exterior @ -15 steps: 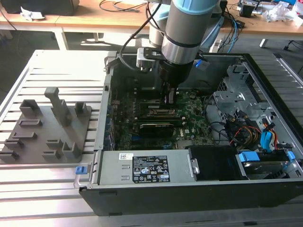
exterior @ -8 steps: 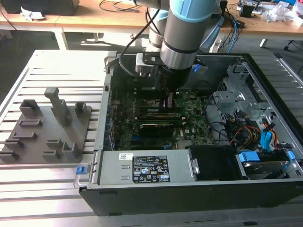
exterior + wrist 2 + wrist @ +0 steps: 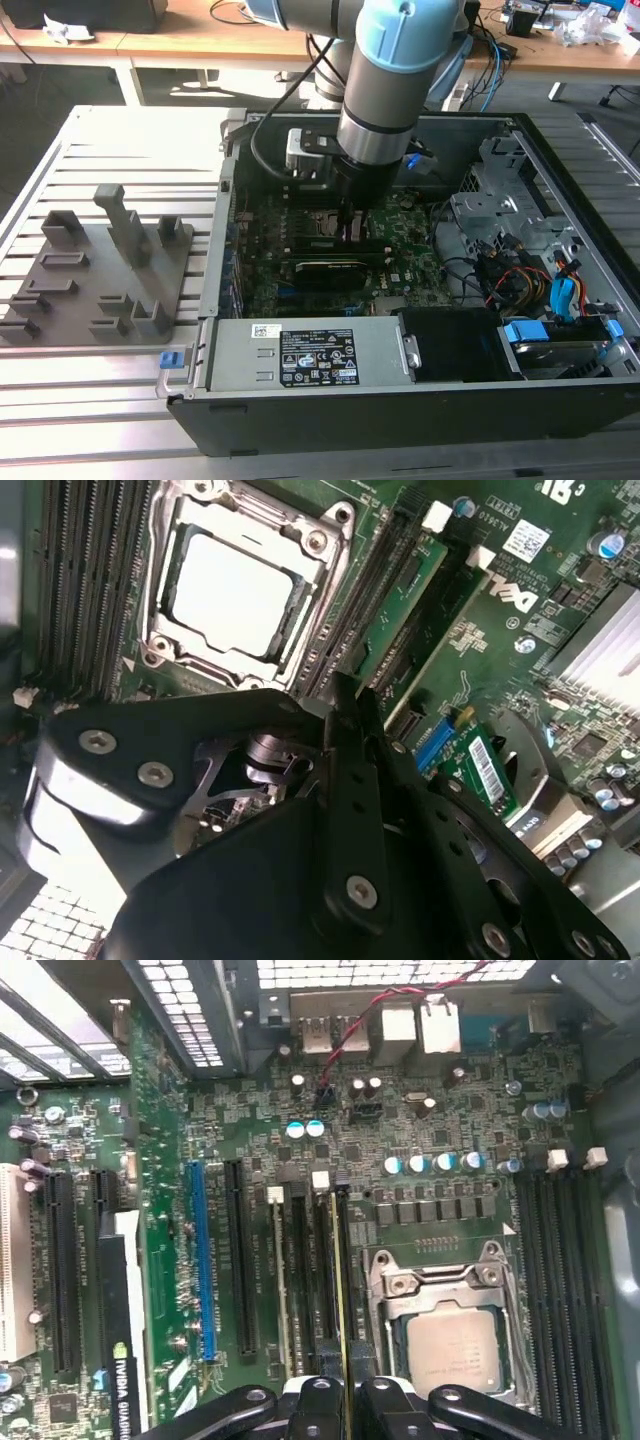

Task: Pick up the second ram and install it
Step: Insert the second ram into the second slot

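Our gripper [image 3: 342, 1400] pinches the ram [image 3: 341, 1290] edge-on over a slot [image 3: 322, 1280] beside the CPU [image 3: 455, 1345]; we judge any tilt could jam it half-seated.

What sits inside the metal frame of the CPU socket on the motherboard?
A bare silver processor lies flat inside the CPU socket frame, with no cooler over it. In the first wrist view the tool hides the socket's near edge.

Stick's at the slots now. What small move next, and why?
Probably ease straight down a little. In the first wrist view the jaws pinch the second ram, which stands edge-on along a slot beside the CPU socket, so it looks aligned; whether it is seated, I cannot tell.
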You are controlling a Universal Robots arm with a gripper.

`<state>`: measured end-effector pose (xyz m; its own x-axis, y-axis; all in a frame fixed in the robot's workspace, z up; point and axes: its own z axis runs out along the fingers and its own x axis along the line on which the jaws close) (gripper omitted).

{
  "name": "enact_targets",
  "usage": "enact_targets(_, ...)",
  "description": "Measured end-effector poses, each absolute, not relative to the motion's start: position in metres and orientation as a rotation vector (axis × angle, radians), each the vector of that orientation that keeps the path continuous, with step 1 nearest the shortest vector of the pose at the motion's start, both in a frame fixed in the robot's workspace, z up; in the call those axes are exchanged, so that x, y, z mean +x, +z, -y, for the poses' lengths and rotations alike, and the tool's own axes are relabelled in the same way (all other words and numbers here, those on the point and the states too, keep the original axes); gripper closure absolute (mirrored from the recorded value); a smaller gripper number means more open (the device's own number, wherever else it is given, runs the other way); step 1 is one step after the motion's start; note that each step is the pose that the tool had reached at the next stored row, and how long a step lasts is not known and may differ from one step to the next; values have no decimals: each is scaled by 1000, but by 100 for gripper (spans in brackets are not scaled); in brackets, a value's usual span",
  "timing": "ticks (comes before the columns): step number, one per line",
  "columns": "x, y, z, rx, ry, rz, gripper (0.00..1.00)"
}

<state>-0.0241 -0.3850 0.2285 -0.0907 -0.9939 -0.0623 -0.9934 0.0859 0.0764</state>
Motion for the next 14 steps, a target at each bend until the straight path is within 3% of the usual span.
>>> enact_targets(14,-25,223,385,2119,-168,2316,86)
